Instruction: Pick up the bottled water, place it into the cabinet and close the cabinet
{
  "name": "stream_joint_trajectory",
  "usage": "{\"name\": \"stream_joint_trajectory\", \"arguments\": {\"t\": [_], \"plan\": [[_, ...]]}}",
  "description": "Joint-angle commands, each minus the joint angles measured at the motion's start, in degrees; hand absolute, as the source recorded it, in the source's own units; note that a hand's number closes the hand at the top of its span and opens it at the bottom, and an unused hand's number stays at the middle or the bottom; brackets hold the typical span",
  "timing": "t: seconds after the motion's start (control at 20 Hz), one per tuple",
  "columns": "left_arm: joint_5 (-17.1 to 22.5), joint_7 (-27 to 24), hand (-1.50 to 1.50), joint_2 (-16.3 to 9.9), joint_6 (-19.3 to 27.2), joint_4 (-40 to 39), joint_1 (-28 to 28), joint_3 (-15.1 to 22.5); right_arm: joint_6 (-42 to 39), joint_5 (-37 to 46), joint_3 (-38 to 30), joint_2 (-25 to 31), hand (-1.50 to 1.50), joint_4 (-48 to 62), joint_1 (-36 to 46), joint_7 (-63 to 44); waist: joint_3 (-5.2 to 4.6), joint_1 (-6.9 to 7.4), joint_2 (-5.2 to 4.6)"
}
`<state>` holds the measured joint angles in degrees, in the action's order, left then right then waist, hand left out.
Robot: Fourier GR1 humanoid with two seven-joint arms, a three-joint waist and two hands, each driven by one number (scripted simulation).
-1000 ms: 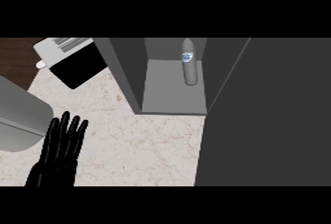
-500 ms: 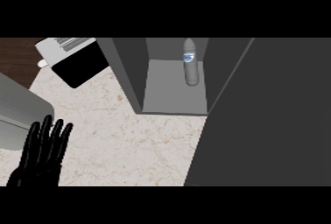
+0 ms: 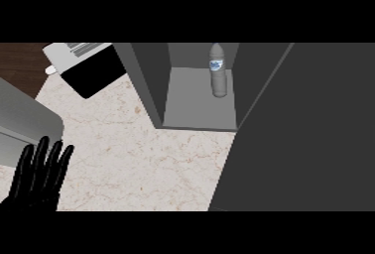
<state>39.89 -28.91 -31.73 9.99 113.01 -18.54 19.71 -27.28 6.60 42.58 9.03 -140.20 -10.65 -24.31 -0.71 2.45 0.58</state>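
Marble counter [image 3: 147,163] under an open-fronted cabinet [image 3: 198,109]. Cabinet door [image 3: 300,139] swings further across since a second ago, now covering the right side, so closing is underway. Left hand [image 3: 40,173] has pulled back to the lower left, fingers straight, holding nothing. Bottled water [image 3: 218,69] stands inside on the shelf. Right hand out of view.

Open counter, unblocked cabinet mouth

The marble counter [image 3: 147,158] lies bare between the left hand [image 3: 38,178] and cabinet [image 3: 198,111]; the dark door [image 3: 307,144] crowds its right side, the bottled water [image 3: 218,69] standing inside.
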Motion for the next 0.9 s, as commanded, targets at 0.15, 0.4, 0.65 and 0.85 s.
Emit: {"name": "stream_joint_trajectory", "arguments": {"t": [0.15, 0.4, 0.65, 0.85], "plan": [[1.8, -0.2, -1.50, -1.3, -2.6, 0.2, -1.2, -1.8, 8.7, 4.6, 4.5, -8.5, 1.50, 4.9, 7.3, -3.6, -0.11, 0.86, -0.30], [1.4, -1.0, -1.50, -1.4, -3.5, 0.7, -1.5, -1.6, 7.9, 2.8, 2.9, -8.5, 1.50, 6.2, 9.1, -3.8, -0.11, 2.05, -0.78], [2.2, -0.8, -1.50, -2.4, -4.2, 1.1, -0.8, -3.5, 7.6, 1.1, 1.3, -8.5, 1.50, 6.3, 8.8, -2.8, -0.15, 2.70, -1.28], [2.7, -0.6, -1.50, -2.5, -5.1, 1.2, -1.4, -3.0, 8.3, -1.9, 1.3, -8.5, 1.50, 7.3, 7.5, -2.3, -0.09, 3.38, -1.78]]}}
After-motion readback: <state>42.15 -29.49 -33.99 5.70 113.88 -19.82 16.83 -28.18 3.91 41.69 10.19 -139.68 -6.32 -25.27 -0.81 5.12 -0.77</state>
